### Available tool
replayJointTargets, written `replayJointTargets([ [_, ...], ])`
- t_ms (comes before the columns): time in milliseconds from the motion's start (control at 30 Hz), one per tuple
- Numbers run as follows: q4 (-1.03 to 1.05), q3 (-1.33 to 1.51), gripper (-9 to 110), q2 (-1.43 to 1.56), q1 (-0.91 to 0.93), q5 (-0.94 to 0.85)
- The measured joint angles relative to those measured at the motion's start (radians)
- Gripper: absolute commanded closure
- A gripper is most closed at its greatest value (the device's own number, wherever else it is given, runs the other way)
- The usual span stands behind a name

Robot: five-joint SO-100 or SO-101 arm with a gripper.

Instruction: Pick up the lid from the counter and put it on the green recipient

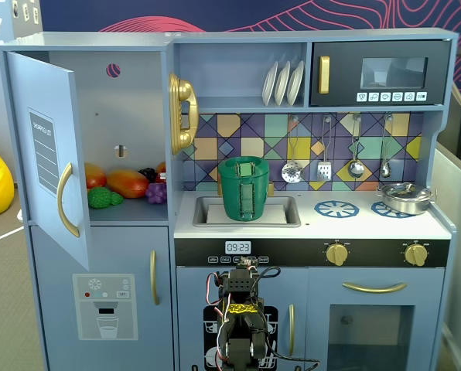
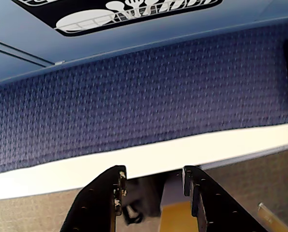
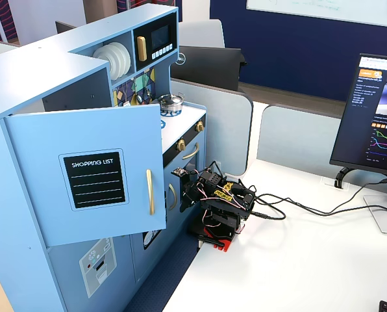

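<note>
In a fixed view the tall dark-green recipient [image 1: 246,192] stands in the sink of the toy kitchen, its ribbed handle strip facing the camera. A wider green band across its top looks like the lid [image 1: 244,163] lying flat on it; I see no knob, and no green disc lies on the counter. The arm [image 1: 242,309] is folded low in front of the kitchen's lower doors, far below the pot. In the wrist view my gripper [image 2: 153,176] is open and empty, its black fingers [image 2: 108,193] over blue carpet and a white table edge.
A shiny silver pan [image 1: 404,198] sits on the right burner. The fridge door [image 1: 49,154] hangs open at the left, with toy fruit [image 1: 126,184] on the shelf inside. Cables [image 3: 297,208] and a monitor [image 3: 375,117] are on the white table [image 3: 297,260] behind the arm.
</note>
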Motion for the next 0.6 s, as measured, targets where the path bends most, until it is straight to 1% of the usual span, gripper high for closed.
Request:
replayJointTargets([
  [167, 0.008, 0.000, 95, 0.000, 0.003, -0.035],
  [600, 0.008, 0.000, 95, 0.000, 0.003, -0.035],
])
